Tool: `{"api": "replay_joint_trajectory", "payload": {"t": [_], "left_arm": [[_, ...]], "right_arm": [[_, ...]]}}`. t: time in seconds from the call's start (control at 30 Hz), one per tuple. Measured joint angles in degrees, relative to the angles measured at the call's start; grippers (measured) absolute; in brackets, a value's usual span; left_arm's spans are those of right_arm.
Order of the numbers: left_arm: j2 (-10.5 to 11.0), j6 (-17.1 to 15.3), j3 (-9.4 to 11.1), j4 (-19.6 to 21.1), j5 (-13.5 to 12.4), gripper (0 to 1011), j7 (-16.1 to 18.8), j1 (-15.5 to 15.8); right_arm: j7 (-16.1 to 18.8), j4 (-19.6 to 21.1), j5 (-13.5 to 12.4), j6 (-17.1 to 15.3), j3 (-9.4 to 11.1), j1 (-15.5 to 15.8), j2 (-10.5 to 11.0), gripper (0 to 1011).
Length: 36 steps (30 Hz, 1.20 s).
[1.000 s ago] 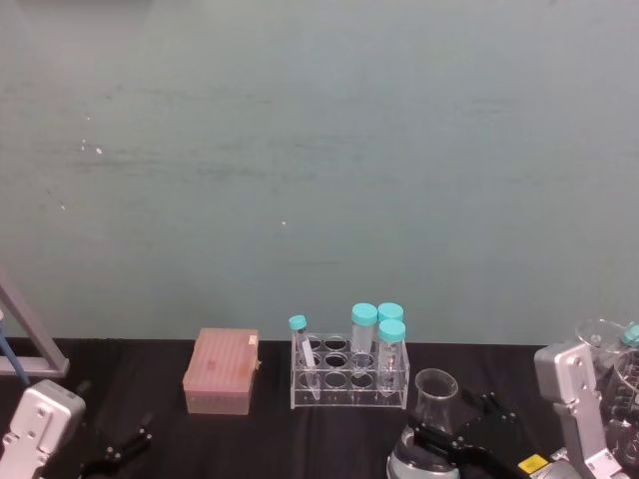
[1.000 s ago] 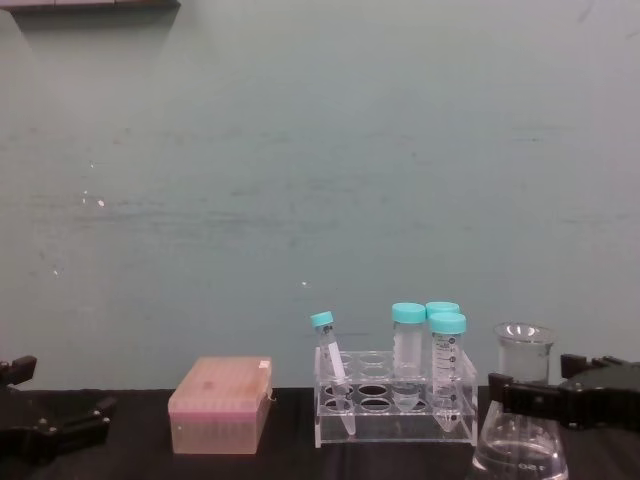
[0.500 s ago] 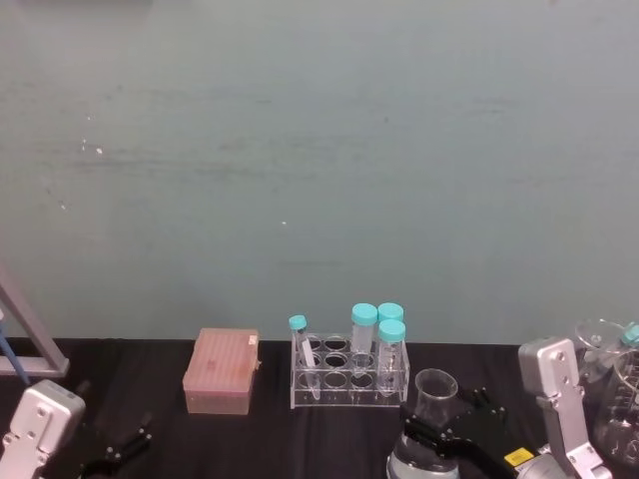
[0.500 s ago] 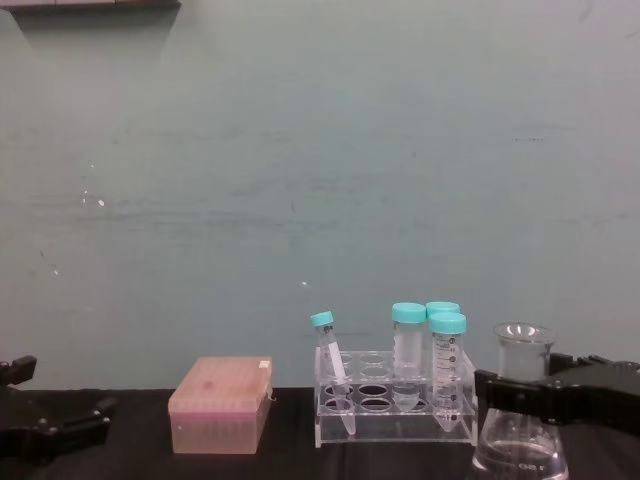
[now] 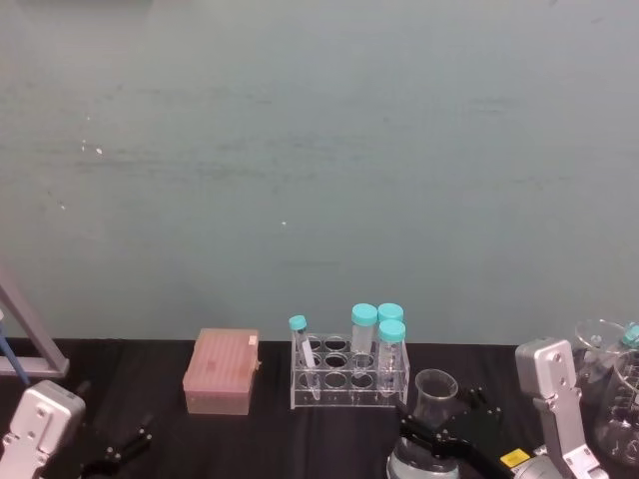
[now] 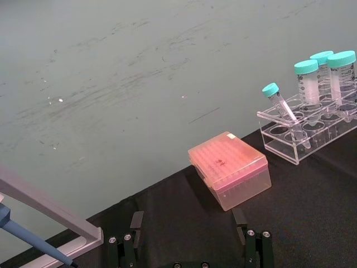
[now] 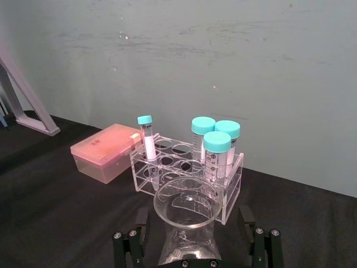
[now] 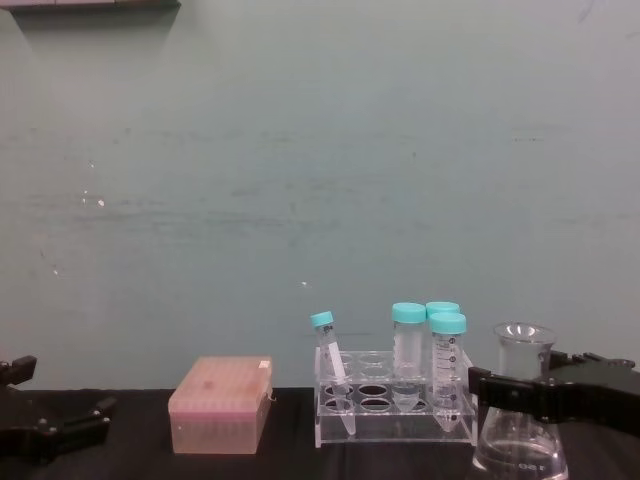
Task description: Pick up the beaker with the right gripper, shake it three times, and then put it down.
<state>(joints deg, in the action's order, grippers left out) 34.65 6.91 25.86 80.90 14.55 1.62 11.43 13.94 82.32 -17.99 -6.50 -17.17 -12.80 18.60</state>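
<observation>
The beaker is a clear conical flask standing upright on the black table, right of the tube rack; it is also in the chest view and the right wrist view. My right gripper is open with its black jaws on either side of the flask's neck, and a gap shows on both sides in the right wrist view. In the chest view one jaw crosses in front of the neck. My left gripper rests open low at the table's left.
A clear rack with teal-capped tubes stands just left of the flask. A pink lidded box lies farther left. More glassware stands at the far right, and a grey stand leg at the far left. A teal wall closes the back.
My right gripper has slid forward along the flask's neck, so its jaws now reach past it. The flask and the left arm have stayed in place.
</observation>
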Motion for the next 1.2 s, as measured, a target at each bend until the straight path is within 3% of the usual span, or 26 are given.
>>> {"api": "replay_joint_trajectory", "payload": {"t": [0.63, 1.2], "left_arm": [[0.00, 0.00, 0.00, 0.00, 0.00, 1000, 0.00, 0.00], [0.00, 0.00, 0.00, 0.00, 0.00, 1000, 0.00, 0.00]], "right_arm": [[1.09, 0.79, 1.45, -0.71, 2.14, 1.21, -1.01, 1000], [1.62, 0.85, 1.84, -0.46, 2.45, 1.39, -1.16, 1000]]}}
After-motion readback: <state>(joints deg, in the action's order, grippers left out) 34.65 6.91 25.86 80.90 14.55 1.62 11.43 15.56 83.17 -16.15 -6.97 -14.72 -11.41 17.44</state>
